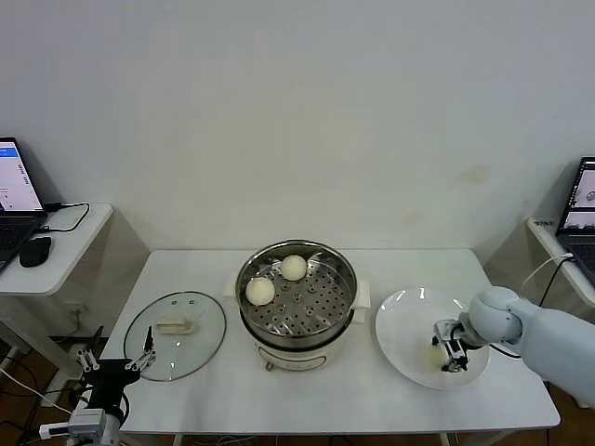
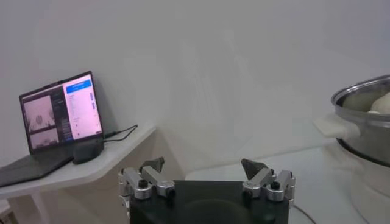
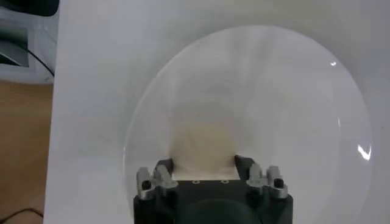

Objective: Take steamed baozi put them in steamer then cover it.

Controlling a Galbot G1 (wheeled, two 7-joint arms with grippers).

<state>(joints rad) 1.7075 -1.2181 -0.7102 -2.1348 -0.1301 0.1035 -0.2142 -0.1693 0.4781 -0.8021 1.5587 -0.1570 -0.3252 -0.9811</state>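
The steamer [image 1: 346, 307] stands mid-table with two baozi [image 1: 260, 291] [image 1: 294, 268] on its perforated tray. It also shows in the left wrist view [image 2: 365, 125]. My right gripper [image 1: 449, 357] is down on the white plate [image 1: 404, 321], closing on a third baozi [image 3: 204, 143] that sits between its fingers [image 3: 163, 165]. A fourth baozi is not in view. The cover [image 1: 175, 336], clear glass with a cream handle, lies flat on the table left of the steamer. My left gripper [image 1: 118, 362] is open and empty at the table's front left corner, beside the cover.
A side table with a laptop [image 2: 58, 115] and a mouse [image 1: 35, 251] stands at the left. Another laptop [image 1: 581, 209] is at the right. The plate [image 3: 304, 122] lies close to the table's right front edge.
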